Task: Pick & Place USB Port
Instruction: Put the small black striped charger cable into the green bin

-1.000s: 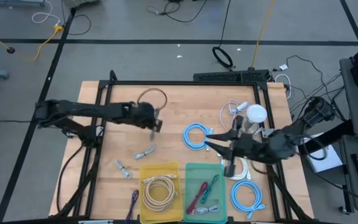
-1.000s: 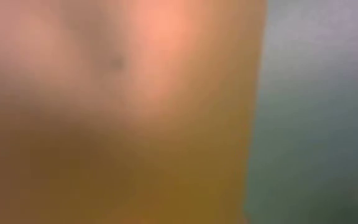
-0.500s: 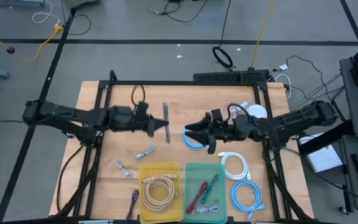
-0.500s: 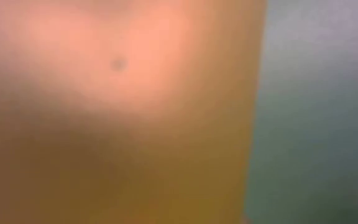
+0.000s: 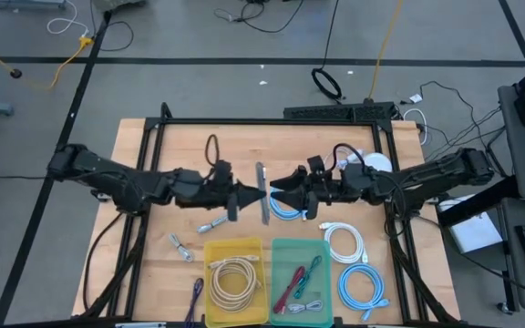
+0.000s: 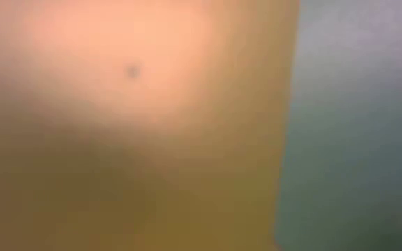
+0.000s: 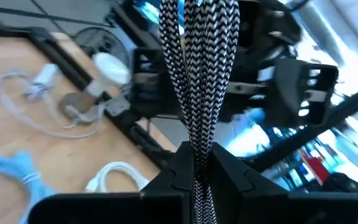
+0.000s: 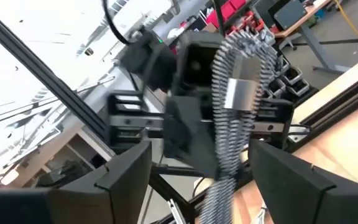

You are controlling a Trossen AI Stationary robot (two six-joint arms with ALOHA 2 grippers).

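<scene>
Over the middle of the wooden worktop (image 5: pixel 171 137) the two arms meet tip to tip. The left pincer (image 5: pixel 244 194) is clamped on a bundled cable with a black-and-white braided sheath (image 5: pixel 262 191), which stands off the surface between the two arms. In the left wrist view the braided cable (image 7: pixel 197 74) rises straight out from between that arm's closed fingers (image 7: pixel 225 174) and runs out of the picture, so its far end is cut off there.

The right pincer (image 5: pixel 279 187) faces the bundle from the other side, its fingers (image 8: pixel 123 168) spread wide on either side of it and not gripping. In the right wrist view the braided cable (image 8: pixel 232 118) carries a pale metal-looking band; whether that is a plug is hard to make out.

On the worktop lie a blue coiled cable (image 5: pixel 288 208), partly hidden under the right arm, a white coil (image 5: pixel 344 244), a yellow bin (image 5: pixel 235 281) and a green bin (image 5: pixel 301 282).

The low view is filled by an out-of-focus orange and grey-green blur.
</scene>
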